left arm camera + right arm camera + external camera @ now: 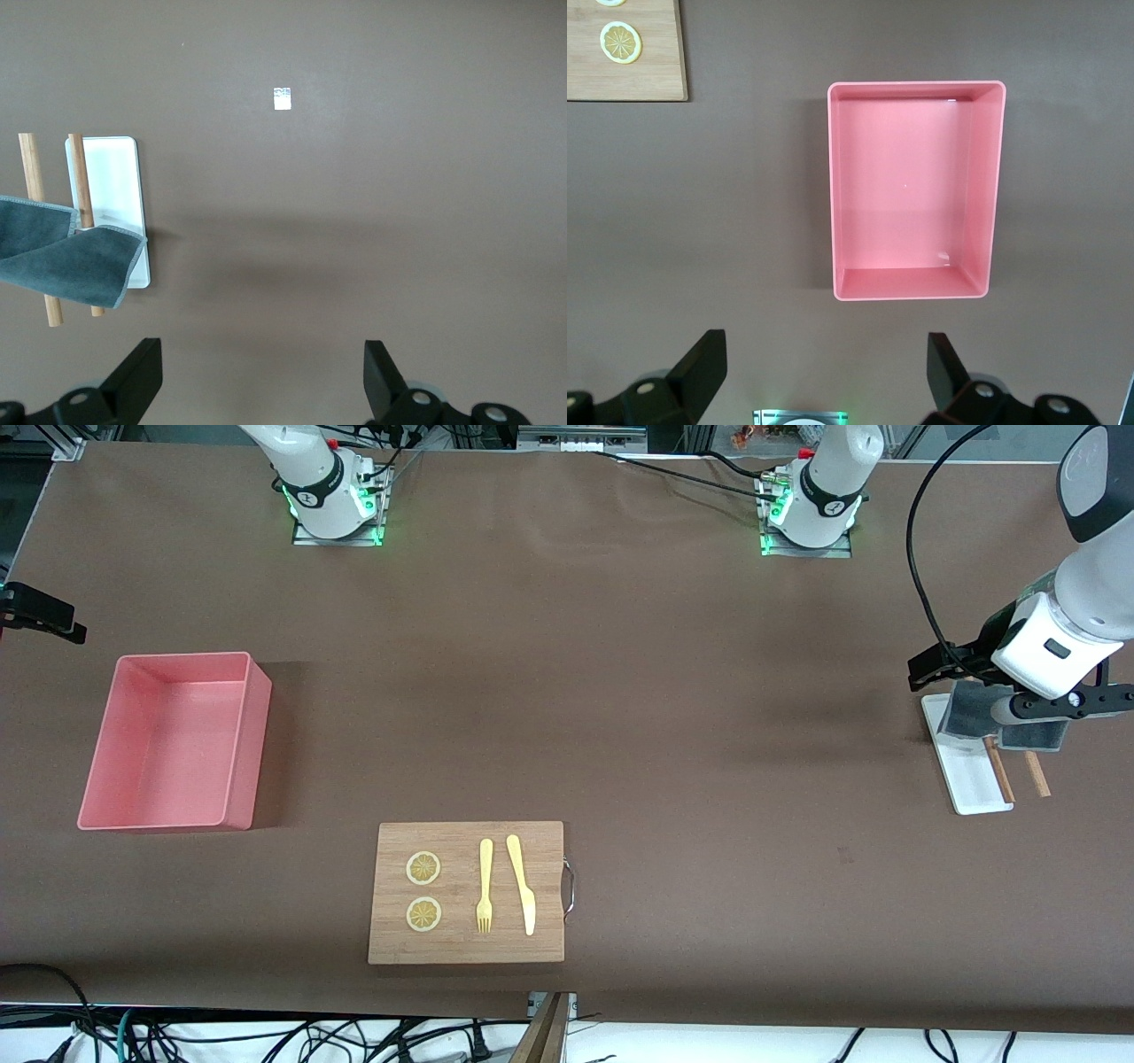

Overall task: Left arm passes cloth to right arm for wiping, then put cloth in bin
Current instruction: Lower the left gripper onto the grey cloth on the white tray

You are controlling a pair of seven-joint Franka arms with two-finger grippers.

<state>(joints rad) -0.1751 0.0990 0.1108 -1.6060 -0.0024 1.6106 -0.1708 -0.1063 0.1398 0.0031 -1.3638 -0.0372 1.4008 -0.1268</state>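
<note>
The dark grey cloth [964, 714] [71, 261] is draped over two wooden sticks [31, 168] that lie across a white oblong tray [970, 779] [111, 177] at the left arm's end of the table. My left gripper [1063, 705] [263, 381] hangs high up close to it, open, with only bare table between its fingers. The cloth lies off to one side of them. The pink bin [251, 753] [994, 177] stands at the right arm's end with nothing in it. My right gripper [824, 376] waits high above the table beside the bin, open and holding nothing. Its fingers show at the left edge of the front view.
A wooden board [465, 943] lies near the table's front edge. On it are two lemon slices [423, 868], a yellow fork [485, 886] and a yellow knife [523, 886]. My right gripper's black fingers jut in at the table's edge beside the bin.
</note>
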